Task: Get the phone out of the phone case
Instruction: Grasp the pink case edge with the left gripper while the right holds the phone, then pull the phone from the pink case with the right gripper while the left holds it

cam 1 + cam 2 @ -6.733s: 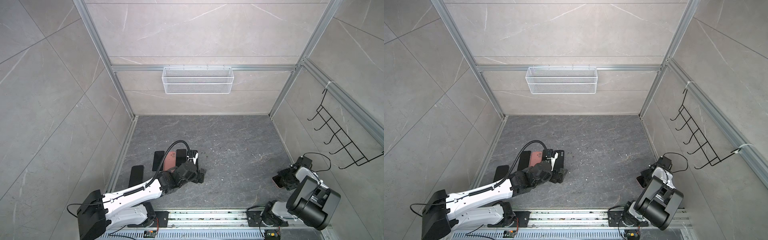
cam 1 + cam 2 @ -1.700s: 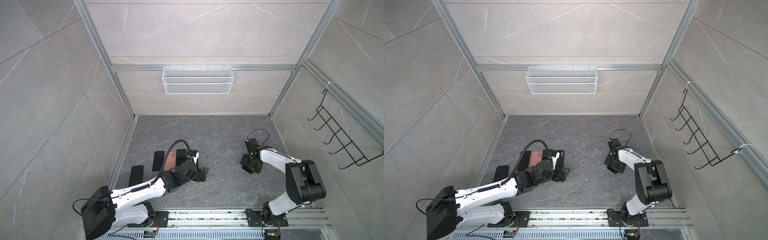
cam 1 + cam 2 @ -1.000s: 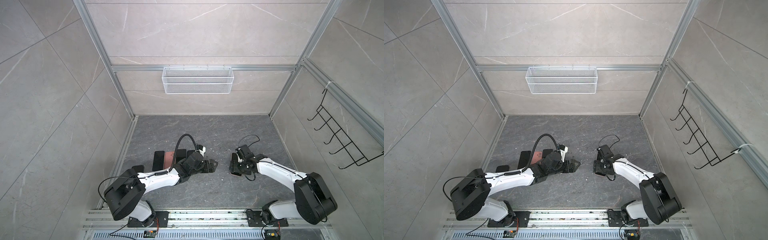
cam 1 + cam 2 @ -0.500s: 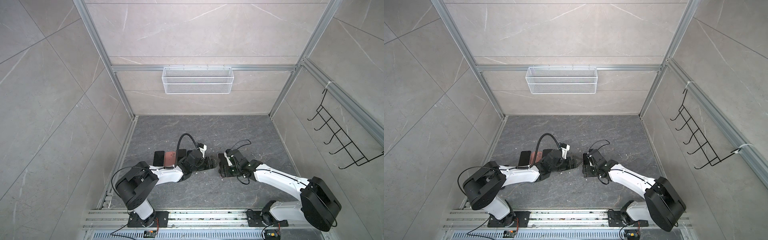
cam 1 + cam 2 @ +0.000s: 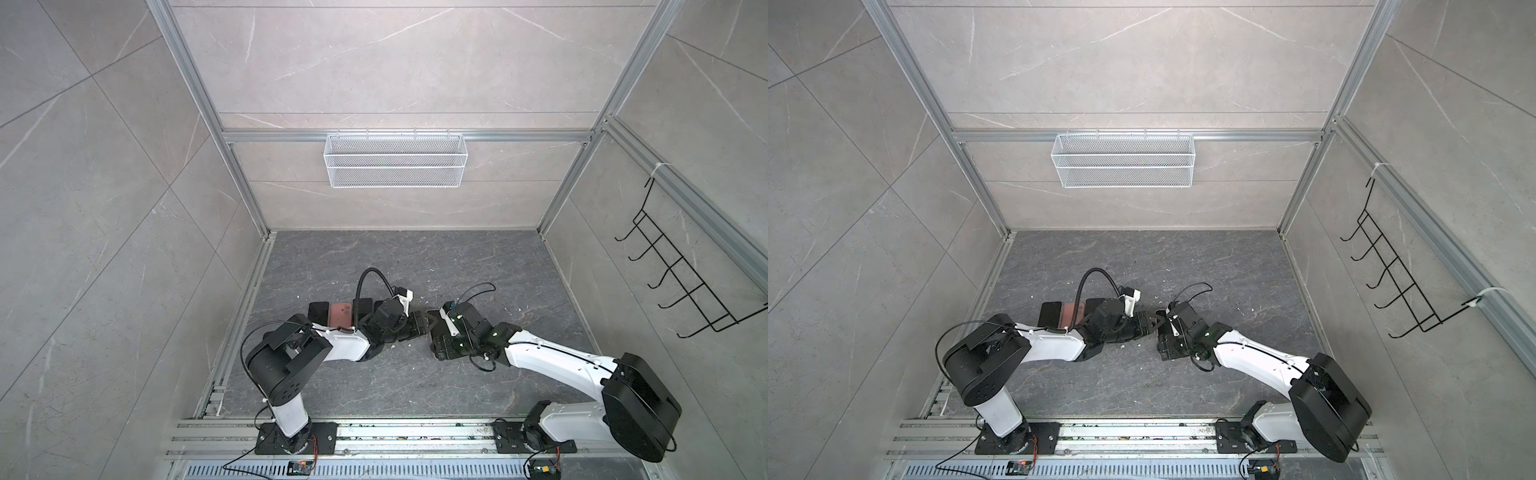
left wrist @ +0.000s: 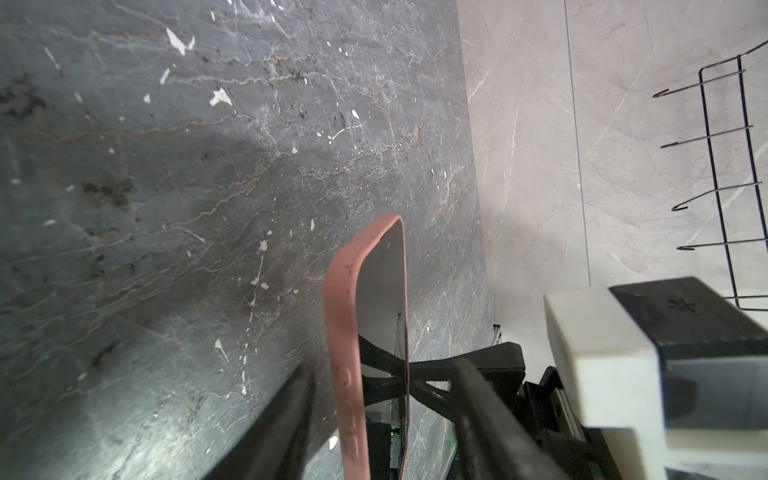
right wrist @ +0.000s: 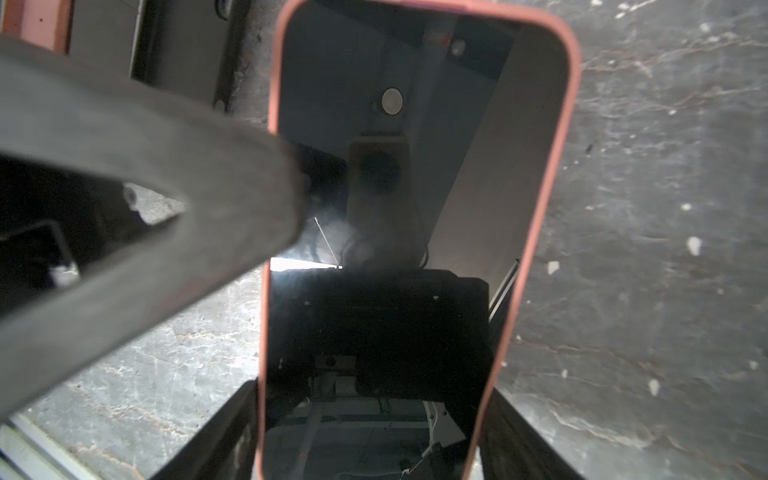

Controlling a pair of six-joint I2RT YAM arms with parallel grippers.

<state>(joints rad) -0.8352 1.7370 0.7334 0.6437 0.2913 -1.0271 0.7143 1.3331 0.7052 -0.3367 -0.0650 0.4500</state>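
Note:
The phone [image 7: 395, 208], dark screen facing the camera, sits in a pink phone case [image 7: 552, 166]. My right gripper [image 7: 372, 390] is shut on the case's two long sides and holds it above the floor. In the left wrist view the cased phone [image 6: 347, 332] shows edge-on between the jaws of my left gripper [image 6: 382, 368], which straddle its end with a narrow gap on each side. In the right wrist view one left finger [image 7: 166, 187] overlaps the phone's side. In both top views the left gripper [image 5: 419, 326] [image 5: 1148, 326] and the right gripper [image 5: 436, 332] [image 5: 1163, 332] meet mid-floor.
A row of dark phones [image 5: 318, 311] and a pink-backed one [image 5: 340, 313] lies on the floor behind the left arm. A white wire basket [image 5: 395, 160] hangs on the back wall. A black hook rack [image 5: 685, 282] is on the right wall. White flecks dot the floor.
Both arms have swung in until the grippers meet at the middle of the floor. The left jaws have narrowed round the phone's end. The right gripper's jaws are wider apart.

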